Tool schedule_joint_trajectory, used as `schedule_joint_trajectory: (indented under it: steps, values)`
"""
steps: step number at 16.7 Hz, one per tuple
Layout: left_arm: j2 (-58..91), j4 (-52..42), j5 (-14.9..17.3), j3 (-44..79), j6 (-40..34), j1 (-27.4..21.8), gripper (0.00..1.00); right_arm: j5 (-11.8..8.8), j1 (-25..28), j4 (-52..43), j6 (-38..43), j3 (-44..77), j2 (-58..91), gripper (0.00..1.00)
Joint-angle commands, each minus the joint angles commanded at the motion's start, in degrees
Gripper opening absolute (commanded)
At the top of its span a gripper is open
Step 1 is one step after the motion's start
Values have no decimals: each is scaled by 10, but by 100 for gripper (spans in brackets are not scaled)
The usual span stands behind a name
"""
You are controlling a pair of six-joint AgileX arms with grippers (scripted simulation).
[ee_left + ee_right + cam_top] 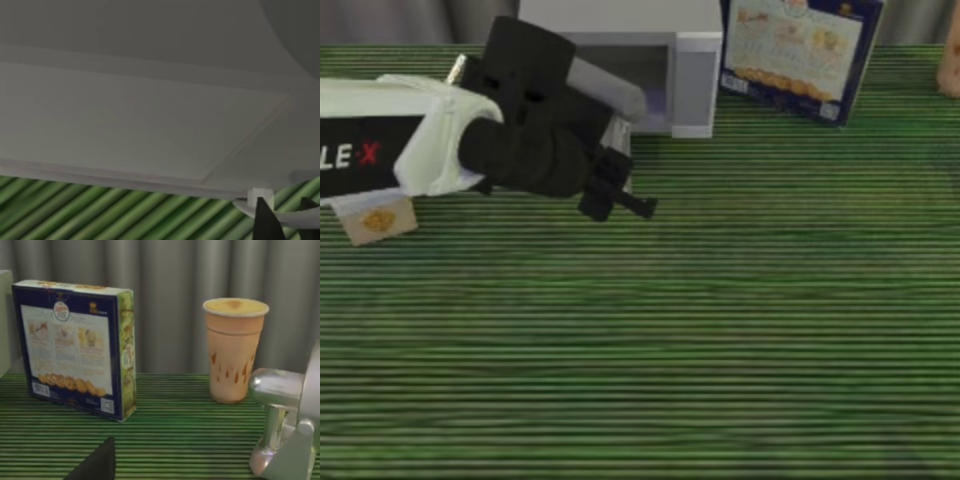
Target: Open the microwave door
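Microwave [620, 20] at the table's far edge, cavity showing, and the microwave door [617, 140] swung out in front of it, mostly hidden under the left arm. Left gripper [645, 207] sits just off the door's outer edge; whether its fingers pinch the handle, I cannot tell. Beside the microwave, to the right, stands a blue carton [75, 345], then an orange cup [234, 350] on the green table [720, 340].
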Motion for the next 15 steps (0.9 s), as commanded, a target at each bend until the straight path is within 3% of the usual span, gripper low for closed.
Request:
schedule_joint_trajectory:
  steps: [15]
  values:
    - [-12, -6, 35, -14, 43, 18, 0, 0, 0, 0, 0, 0, 0, 100]
